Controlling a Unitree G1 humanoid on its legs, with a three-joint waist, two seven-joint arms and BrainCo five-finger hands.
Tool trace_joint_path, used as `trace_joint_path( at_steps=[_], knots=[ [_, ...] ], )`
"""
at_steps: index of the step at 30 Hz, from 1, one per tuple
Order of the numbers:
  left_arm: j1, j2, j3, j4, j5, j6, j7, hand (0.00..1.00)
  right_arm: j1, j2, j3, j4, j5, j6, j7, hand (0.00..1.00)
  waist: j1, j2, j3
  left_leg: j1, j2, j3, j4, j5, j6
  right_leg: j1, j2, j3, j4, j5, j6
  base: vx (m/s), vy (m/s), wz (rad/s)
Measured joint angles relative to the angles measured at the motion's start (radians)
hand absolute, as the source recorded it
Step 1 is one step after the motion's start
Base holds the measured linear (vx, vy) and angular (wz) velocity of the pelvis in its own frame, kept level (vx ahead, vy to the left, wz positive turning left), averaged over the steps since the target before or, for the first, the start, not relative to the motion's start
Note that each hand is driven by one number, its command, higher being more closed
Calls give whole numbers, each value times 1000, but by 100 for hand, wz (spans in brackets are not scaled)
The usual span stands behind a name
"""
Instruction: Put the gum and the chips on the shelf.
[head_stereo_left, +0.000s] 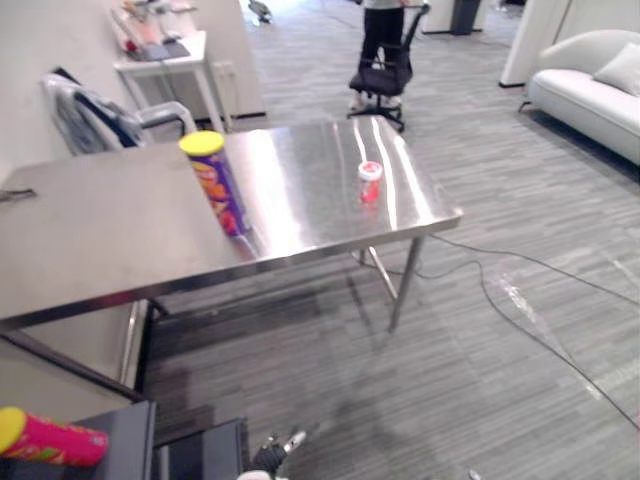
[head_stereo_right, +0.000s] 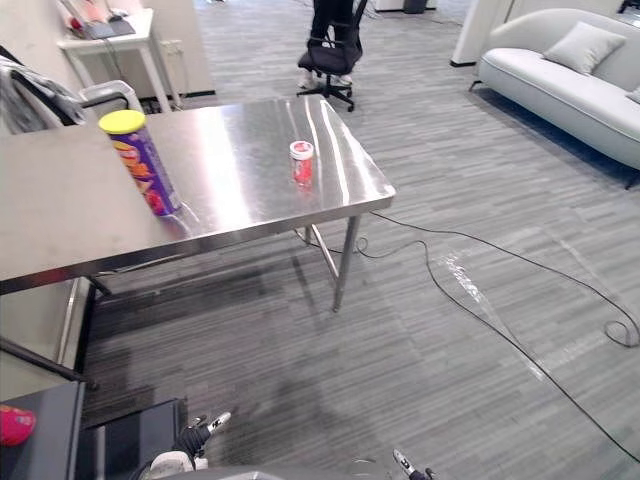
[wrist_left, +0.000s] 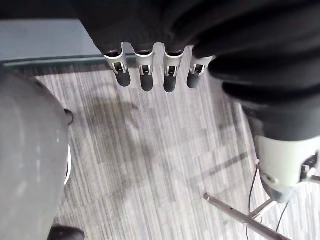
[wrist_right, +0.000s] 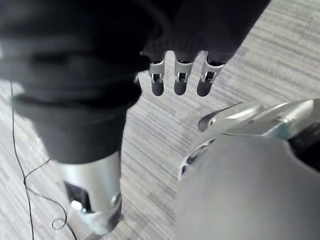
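left hand (wrist_left: 146, 75) and right hand (wrist_right: 180, 80) hang open and empty, fingers straight, over the floor (wrist_left: 150, 150). well ahead of both, the chips can (head_stereo_left: 220, 185) stands upright on the worktop (head_stereo_left: 100, 230), with the gum tub (head_stereo_left: 370, 182) apart on the right hand's side.

left hand (wrist_left: 165, 30): black ribbed cover, matte | fingers (wrist_left: 146, 75): silver, slotted metal bases, rounded dark tips | right hand (wrist_right: 200, 25): same black ribbed cover, silver fingers (wrist_right: 180, 80), dark tips | thumb (wrist_right: 92, 195): pale silver casing, dark recess
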Motion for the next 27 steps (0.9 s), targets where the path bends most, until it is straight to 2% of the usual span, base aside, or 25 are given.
trace_joint_path(
  at_steps=[1,2,3,5,6,7,8,9,11,12,13,14,15,16,17,18,19,20,22,23,24,25,27],
  knots=[
    [0,2,1,-2,-1,0,0,0,1,-6,0,0,5,0,0,0,0,-5,3,8,-7,-9,0,-4,3,-31,-17,10,77,19,-15,8,144,55],
    [-4,8,2,-6,-1,0,0,0,2,6,0,1,15,0,0,0,3,-6,19,34,-20,-31,-2,-5,22,-80,-47,37,207,78,-50,82,127,52],
    [-10,7,4,-5,0,3,0,0,1,2,2,0,17,-1,0,0,1,-8,31,61,-23,-56,-2,-11,31,-131,-62,61,317,95,-62,107,117,48],
    [-13,16,3,0,4,10,1,0,3,4,15,0,17,0,3,0,-2,-1,27,69,-5,-80,0,-24,41,-162,-32,56,321,-14,-58,145,69,42],
    [-21,17,6,8,4,14,1,0,3,9,24,0,19,0,6,0,-7,3,30,62,9,-106,-4,-23,35,-180,11,50,250,-55,-66,261,27,59],
    [-36,11,18,16,4,20,1,0,-1,3,25,-1,23,1,14,0,-12,12,40,64,24,-130,-8,-25,33,-190,59,61,134,-55,-65,276,-19,55],
    [-43,7,23,21,5,22,2,0,-3,-1,27,-2,23,2,16,0,-15,19,46,65,34,-139,-13,-26,31,-191,85,72,61,-48,-54,338,-81,59],
    [-44,4,23,22,8,22,1,0,-8,-11,44,-3,23,3,19,0,-25,32,57,73,52,-164,-31,-29,24,-187,139,108,-142,-14,-35,382,-145,49],
    [-45,3,44,28,20,22,1,0,-7,-5,43,-3,22,5,20,0,-26,19,77,98,50,-194,-43,-36,12,-161,156,151,-323,35,-16,455,-249,70],
    [-44,2,56,28,21,22,1,0,-2,0,43,-3,21,6,20,0,-30,10,81,104,46,-203,-43,-42,4,-151,152,165,-335,32,-16,419,-310,108],
    [-44,-10,76,28,22,21,2,0,9,-2,38,-1,20,9,21,0,-32,10,85,126,57,-240,-42,-55,-10,-153,157,183,-261,84,-23,304,-246,107],
    [-44,-32,94,27,22,19,2,0,12,-13,39,-3,14,9,22,0,-29,32,97,133,73,-247,-32,-54,-9,-174,162,156,-156,23,-44,379,-293,115],
    [-44,-47,103,21,21,15,1,0,1,-25,39,-4,8,8,23,0,-25,59,99,124,95,-247,14,-39,-25,-189,155,122,-59,-57,-66,364,-296,99],
    [-39,-52,118,14,20,14,1,0,-12,-30,39,-6,-3,8,27,0,-26,50,105,84,111,-268,86,-14,-55,-184,151,89,4,-114,-81,368,-317,85],
    [-37,-53,123,12,19,12,1,0,-15,-32,39,-6,-11,8,30,0,-26,53,103,57,118,-282,138,0,-63,-175,149,70,19,-135,-92,428,-394,89],
    [-37,-52,128,-3,19,9,2,0,-23,-34,39,-6,-16,6,33,0,-25,55,103,-17,130,-310,282,38,-80,-140,142,24,20,-162,-109,343,-316,69],
    [-37,-50,131,-5,19,9,3,0,-27,-34,40,-6,-16,6,34,0,-25,52,105,-59,134,-322,356,70,-92,-116,142,8,11,-170,-118,396,-352,83],
    [-38,-49,131,-14,12,5,7,0,-34,-36,41,-6,-16,4,32,0,-23,51,106,-135,152,-314,499,79,-134,-55,148,-36,-37,-173,-125,308,-242,73],
    [-39,-40,126,-24,2,1,13,0,-36,-35,39,-5,-7,2,21,0,-21,39,108,-189,163,-216,553,55,-139,44,156,-80,-121,-164,-140,293,-200,61],
    [-40,-33,117,-25,2,-1,20,0,-38,-34,38,-5,0,-2,20,0,-22,29,105,-200,163,-129,492,37,-124,93,156,-99,-163,-161,-143,253,-134,41],
    [-38,-31,108,-32,2,-1,26,0,-47,-37,38,-6,24,-4,19,0,-22,26,103,-195,158,-52,362,37,-119,119,157,-117,-190,-158,-141,255,-103,29],
    [-38,-32,100,-36,2,-1,30,0,-56,-39,37,-7,33,-5,19,0,-22,29,102,-183,150,-10,231,75,-100,123,160,-118,-195,-158,-141,184,-38,7],
    [-37,-36,96,-27,2,-1,37,0,-69,-42,27,-13,32,-7,20,0,-21,40,97,-172,141,22,79,172,-82,126,186,-105,-203,-156,-136,190,59,-16]
  ],
)
